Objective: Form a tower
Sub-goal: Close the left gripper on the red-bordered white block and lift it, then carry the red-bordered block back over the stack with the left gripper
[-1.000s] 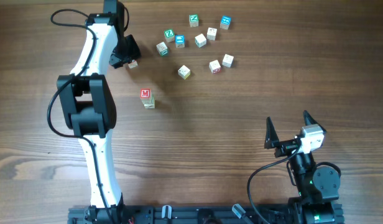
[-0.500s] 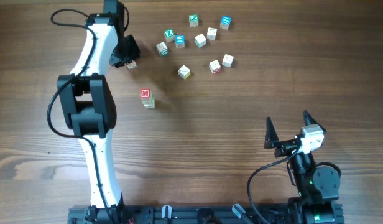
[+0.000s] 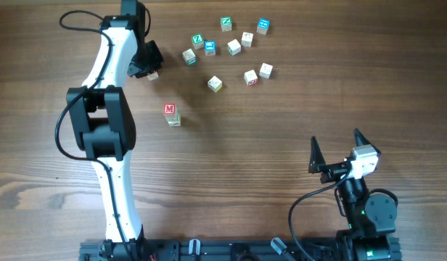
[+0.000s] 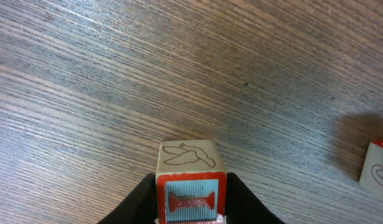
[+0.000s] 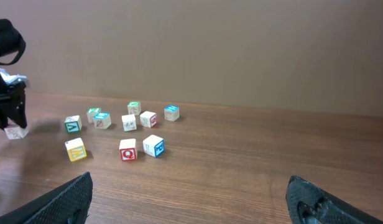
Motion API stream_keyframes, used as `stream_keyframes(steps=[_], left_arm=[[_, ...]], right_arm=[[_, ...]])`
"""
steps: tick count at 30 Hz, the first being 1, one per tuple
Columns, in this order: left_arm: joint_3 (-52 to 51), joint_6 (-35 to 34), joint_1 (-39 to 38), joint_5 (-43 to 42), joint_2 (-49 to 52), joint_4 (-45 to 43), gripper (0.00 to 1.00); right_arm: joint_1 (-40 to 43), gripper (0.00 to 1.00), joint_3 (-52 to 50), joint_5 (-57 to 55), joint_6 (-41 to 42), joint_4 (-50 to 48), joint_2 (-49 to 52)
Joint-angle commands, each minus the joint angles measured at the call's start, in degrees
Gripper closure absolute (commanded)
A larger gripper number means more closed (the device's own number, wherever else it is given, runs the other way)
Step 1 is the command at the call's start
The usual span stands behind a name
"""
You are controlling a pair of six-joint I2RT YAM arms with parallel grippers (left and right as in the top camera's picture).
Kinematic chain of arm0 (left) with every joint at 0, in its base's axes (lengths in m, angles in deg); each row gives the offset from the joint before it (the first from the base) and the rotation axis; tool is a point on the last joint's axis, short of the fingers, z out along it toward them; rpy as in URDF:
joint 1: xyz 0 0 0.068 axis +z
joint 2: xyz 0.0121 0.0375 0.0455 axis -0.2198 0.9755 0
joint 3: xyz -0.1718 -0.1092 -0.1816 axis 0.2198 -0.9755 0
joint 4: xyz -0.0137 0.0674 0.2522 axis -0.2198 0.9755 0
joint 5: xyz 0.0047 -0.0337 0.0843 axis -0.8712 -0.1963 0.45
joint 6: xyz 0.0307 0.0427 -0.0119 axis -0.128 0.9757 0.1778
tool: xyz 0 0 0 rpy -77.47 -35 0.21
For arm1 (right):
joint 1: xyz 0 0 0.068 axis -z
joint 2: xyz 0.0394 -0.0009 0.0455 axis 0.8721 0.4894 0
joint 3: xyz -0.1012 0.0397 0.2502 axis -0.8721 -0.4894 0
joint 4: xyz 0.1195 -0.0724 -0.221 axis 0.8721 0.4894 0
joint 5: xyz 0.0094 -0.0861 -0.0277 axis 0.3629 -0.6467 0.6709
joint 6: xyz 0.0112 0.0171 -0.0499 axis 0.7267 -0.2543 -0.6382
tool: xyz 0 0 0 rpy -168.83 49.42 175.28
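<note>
My left gripper [image 3: 151, 70] is at the far left of the table, shut on a pale cube [image 4: 189, 157] that has a bird drawing on top and a red-framed blue face. Its dark fingers [image 4: 145, 202] press both sides of that cube [image 3: 155, 75], which sits low at the table. The tower [image 3: 171, 114] is a short stack topped by a red M face, standing a little nearer and to the right of that gripper. My right gripper [image 3: 337, 139] is open and empty at the near right, fingertips [image 5: 79, 186] wide apart, far from every cube.
Several loose cubes [image 3: 234, 47] with green, blue, red and yellow faces lie scattered at the back centre [image 5: 127, 149]. A pale cube with a red edge [image 4: 378, 167] shows at the right edge of the left wrist view. The left arm [image 3: 107, 109] runs along the left side.
</note>
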Motion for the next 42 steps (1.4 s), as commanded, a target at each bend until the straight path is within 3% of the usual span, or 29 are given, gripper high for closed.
stream_keyframes(steps=[1,9,12,16,21,24,33,40,42], left_arm=[[-0.33,0.33,0.13,0.33,0.42,-0.13,0.79],[-0.33,3.08,0.17,0.33,-9.70,2.64,0.76],[-0.33,6.47,0.17,-0.20,-18.56,6.86,0.73],[-0.33,12.74,0.11,-7.04,-26.60,14.01,0.69],[-0.39,14.95,0.07,-8.28,-28.55,26.62,0.69],[-0.98,14.93,-0.90,-8.26,-28.55,29.11,0.67],[-12.66,14.91,-7.56,-8.02,-28.55,21.24,0.67],[-15.78,13.49,-10.34,-3.48,-28.57,18.45,0.71],[-15.80,10.21,-10.38,0.44,-28.57,18.47,0.72]], right_arm=[[0.20,0.00,-0.07,0.92,-0.79,-0.31,-0.22],[0.17,0.00,-0.07,0.92,-0.81,-0.33,-0.22],[0.20,0.00,-0.07,0.90,-0.79,-0.31,-0.22],[0.20,0.00,-0.07,0.92,-0.81,-0.33,-0.22],[0.17,0.00,-0.07,0.92,-0.79,-0.33,-0.22],[0.20,0.00,-0.07,0.90,-0.81,-0.31,-0.22],[0.20,0.00,-0.07,0.92,-0.81,-0.33,-0.22],[0.20,0.00,-0.07,0.92,-0.79,-0.31,-0.22],[0.20,0.00,-0.07,0.92,-0.79,-0.31,-0.22]])
